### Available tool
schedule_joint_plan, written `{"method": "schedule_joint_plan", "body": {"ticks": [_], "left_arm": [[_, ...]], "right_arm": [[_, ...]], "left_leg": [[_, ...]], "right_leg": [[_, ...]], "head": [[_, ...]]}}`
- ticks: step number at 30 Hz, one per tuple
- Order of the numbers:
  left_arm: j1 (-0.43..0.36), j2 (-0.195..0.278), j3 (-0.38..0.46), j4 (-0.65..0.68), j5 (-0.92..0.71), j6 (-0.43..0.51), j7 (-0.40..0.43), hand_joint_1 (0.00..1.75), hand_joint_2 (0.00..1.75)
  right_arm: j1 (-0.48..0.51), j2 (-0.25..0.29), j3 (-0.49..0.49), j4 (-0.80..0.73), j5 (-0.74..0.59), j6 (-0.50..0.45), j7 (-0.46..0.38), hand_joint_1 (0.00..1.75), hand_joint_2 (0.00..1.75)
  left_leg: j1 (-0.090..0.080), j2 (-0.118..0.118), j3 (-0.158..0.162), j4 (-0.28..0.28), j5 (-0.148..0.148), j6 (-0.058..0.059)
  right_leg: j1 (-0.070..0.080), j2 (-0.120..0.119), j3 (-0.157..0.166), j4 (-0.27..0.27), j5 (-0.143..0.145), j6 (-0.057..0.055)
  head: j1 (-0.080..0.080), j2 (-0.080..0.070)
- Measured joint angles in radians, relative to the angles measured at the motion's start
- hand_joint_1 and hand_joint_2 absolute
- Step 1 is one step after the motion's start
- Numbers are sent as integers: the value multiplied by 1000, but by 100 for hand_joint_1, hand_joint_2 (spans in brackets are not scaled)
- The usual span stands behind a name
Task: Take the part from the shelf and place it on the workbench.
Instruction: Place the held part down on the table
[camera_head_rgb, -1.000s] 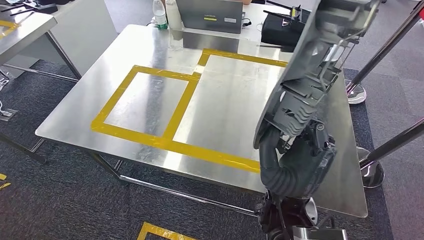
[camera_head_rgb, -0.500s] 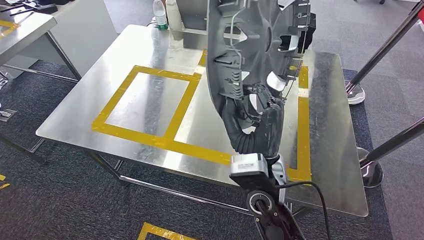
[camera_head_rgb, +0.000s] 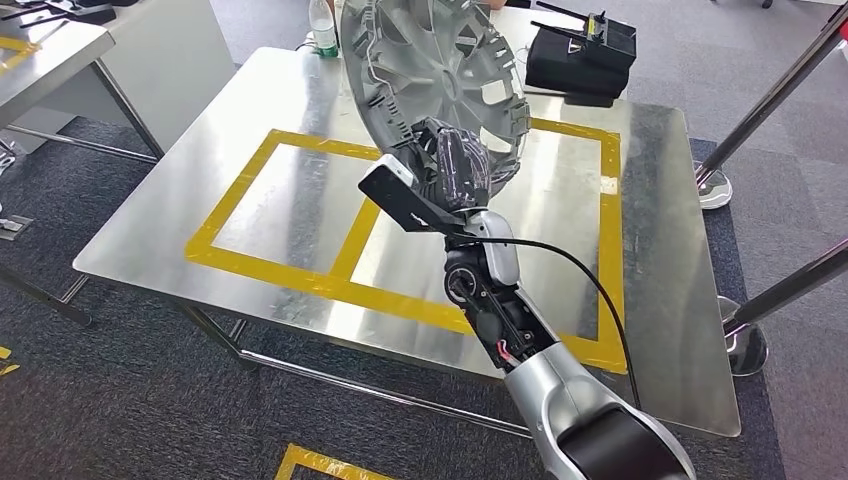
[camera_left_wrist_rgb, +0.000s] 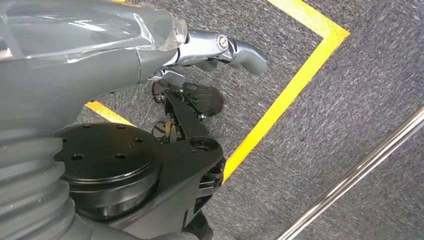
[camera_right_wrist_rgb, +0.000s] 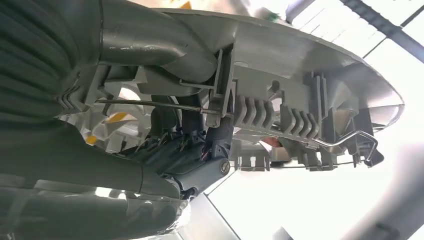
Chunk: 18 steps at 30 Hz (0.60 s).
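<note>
Left wrist view: the left robot hand (camera_left_wrist_rgb: 220, 47) hangs over grey carpet, seemingly empty, its grasp unclear. Head view, centre frame, the right robot hand (camera_head_rgb: 450, 165) grips the grey plastic wheel cover (camera_head_rgb: 430, 70) by its lower rim, tilted above the steel counter (camera_head_rgb: 250, 110) with yellow tape. Fetching looks done; setting down and release remain.

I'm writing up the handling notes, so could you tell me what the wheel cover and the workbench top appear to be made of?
The wheel cover, held by the right hand, looks like moulded grey plastic with a matt finish: ribs and clip tabs line its back, with a thin metal wire ring at the rim. The workbench top looks like brushed sheet steel, judging by its streaky reflections, marked with yellow tape.
</note>
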Motion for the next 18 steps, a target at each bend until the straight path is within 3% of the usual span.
{"method": "schedule_joint_plan", "body": {"ticks": [10,18], "left_arm": [[-6,1,0,0,-4,0,13,0,175],[-7,3,0,0,-4,7,15,0,175]], "right_arm": [[-156,-6,3,264,156,153,265,175,175],[-184,-31,11,347,215,250,370,175,175]], "left_leg": [[0,0,-1,0,0,0],[0,0,-1,0,0,0]], "right_leg": [[0,0,0,-2,0,0],[0,0,0,-2,0,0]], "head": [[0,0],[0,0]]}}
